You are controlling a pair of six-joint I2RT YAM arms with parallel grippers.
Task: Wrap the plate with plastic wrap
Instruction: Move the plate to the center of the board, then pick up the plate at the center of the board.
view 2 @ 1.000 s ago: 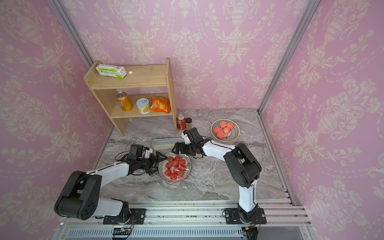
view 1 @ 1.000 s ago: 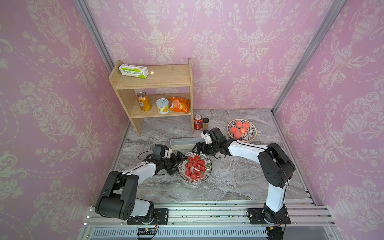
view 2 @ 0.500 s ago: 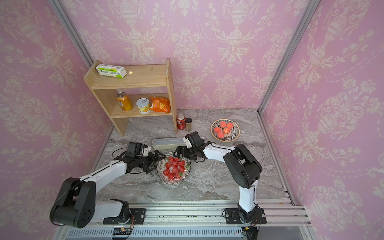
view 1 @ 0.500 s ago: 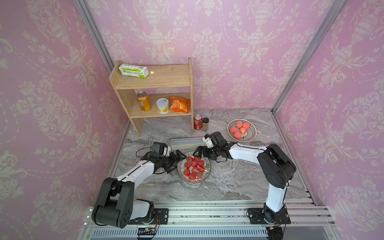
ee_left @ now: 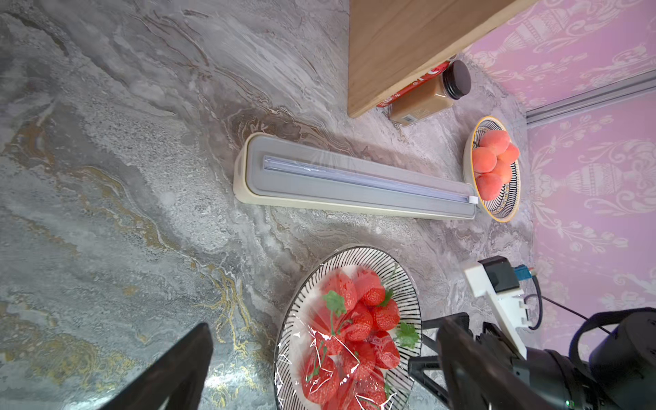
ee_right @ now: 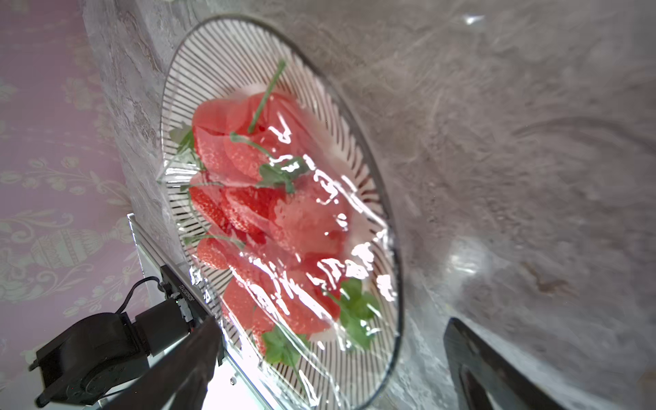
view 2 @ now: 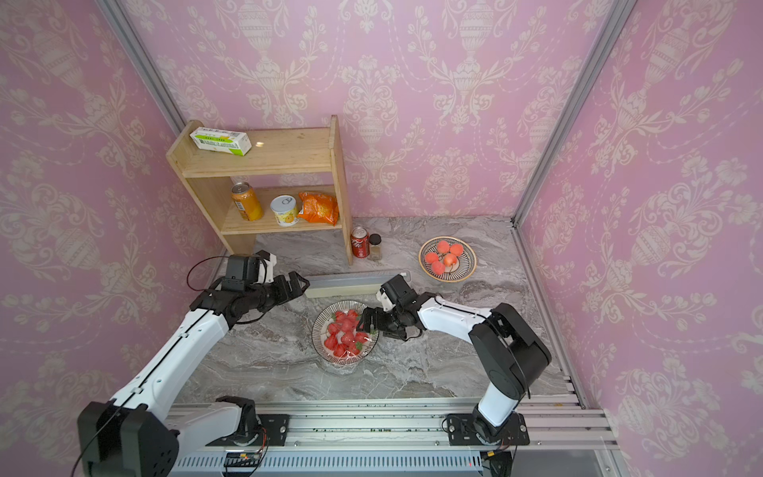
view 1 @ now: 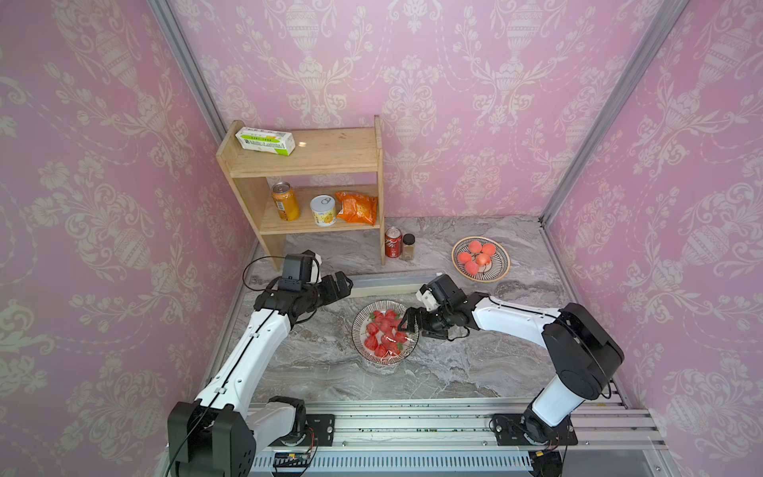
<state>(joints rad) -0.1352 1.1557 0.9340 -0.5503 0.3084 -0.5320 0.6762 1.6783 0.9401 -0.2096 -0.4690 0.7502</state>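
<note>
On the plate (view 1: 358, 343), plastic wrap (ee_right: 319, 248) lies draped. My left tool (view 1: 342, 284) and right tool (view 1: 406, 322) gape empty. Sealing step, I judge: press edges down.

Pink wallpaper with a pale damask pattern covers the three walls (view 1: 454, 82), which meet at slanting aluminium corner posts (view 1: 611, 111). A grey marbled bench (view 1: 475, 371) carries a two-tier wooden shelf (view 1: 330, 155) in its far left corner. The light is bright and even.

The shelf (ee_left: 408, 46) hides most of the red can (ee_left: 408, 93); the plate (ee_left: 303, 287) is cropped.
</note>
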